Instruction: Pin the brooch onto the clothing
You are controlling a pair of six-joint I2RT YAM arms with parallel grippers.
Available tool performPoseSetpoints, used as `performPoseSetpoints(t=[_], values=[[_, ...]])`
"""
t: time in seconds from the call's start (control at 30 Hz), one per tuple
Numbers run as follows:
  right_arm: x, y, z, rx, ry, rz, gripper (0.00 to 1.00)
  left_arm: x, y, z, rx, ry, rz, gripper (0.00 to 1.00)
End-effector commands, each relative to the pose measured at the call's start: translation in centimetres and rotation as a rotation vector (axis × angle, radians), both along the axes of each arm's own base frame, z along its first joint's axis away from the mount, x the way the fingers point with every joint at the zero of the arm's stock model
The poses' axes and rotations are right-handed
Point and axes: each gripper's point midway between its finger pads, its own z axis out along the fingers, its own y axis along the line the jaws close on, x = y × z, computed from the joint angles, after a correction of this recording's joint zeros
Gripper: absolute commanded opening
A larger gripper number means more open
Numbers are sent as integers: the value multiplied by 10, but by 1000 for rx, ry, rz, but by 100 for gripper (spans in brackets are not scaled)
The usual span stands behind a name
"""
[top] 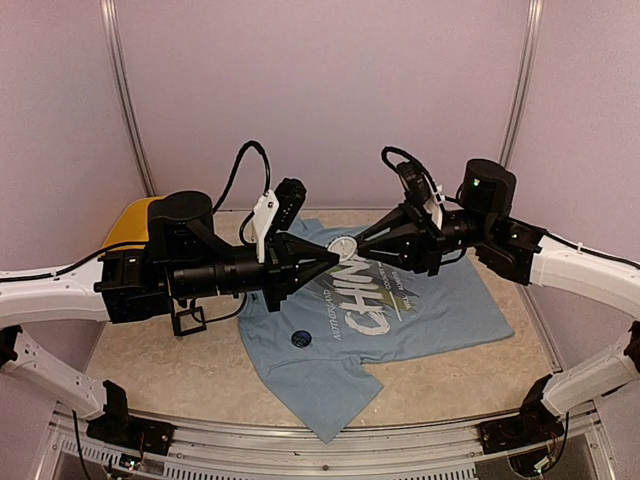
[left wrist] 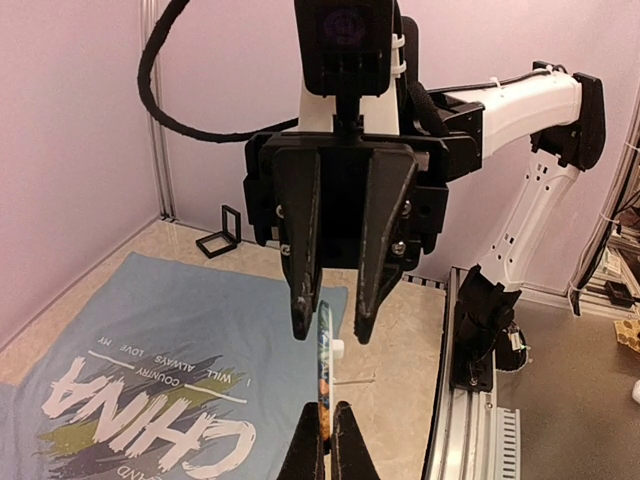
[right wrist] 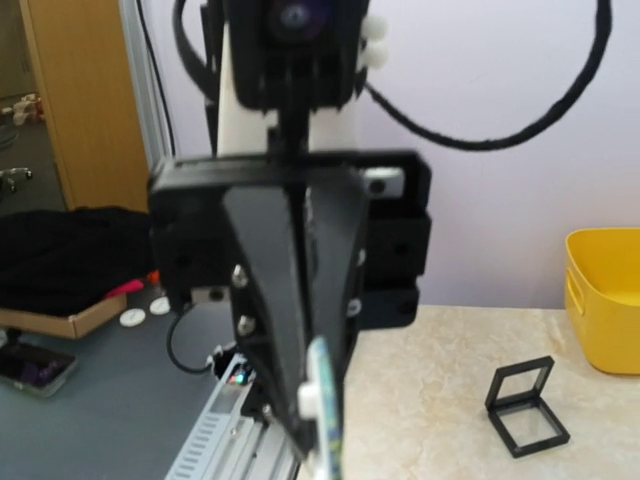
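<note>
**Handover above the garment, read left to right.** My left gripper (top: 332,256) is pressed together on the near rim of the round disc brooch (top: 343,247), pale on one face with a coloured edge. It pinches the brooch upright, edge-on to its own wrist camera.

Directly ahead of those fingertips, my right gripper (top: 361,243) faces it tip to tip with its fingers spread. In the left wrist view they flank the brooch's far rim, one on each side of the disc, with a gap showing on both sides. A white nub (left wrist: 338,348) stands out from one face of the brooch, toward the right-hand finger in that view. The left gripper is thus the holder, and the right is free.

Below both grippers, the light blue short-sleeved T-shirt (top: 440,310) lies flat on the beige tabletop (top: 150,370). I judge that the coming move closes the right gripper on the brooch, before the left lets go.

Legible on the shirt are large white "CHINA" and the smaller words "ALWAYS", "LOVE" and "COUNTRY" beside it.
</note>
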Motion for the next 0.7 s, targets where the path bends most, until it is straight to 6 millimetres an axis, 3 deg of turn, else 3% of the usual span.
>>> performPoseSetpoints(t=[0.0,0.6,0.67], values=[[5,0,10,34,7,-31,15,0,-3,-2,5,-2,-5,0],[10,7,-12,-39,52,-19,12,1,-6,-1,2,-7,-3,0],[9,7,-13,-40,53,-13,7,1,-6,-1,3,-7,-5,0]])
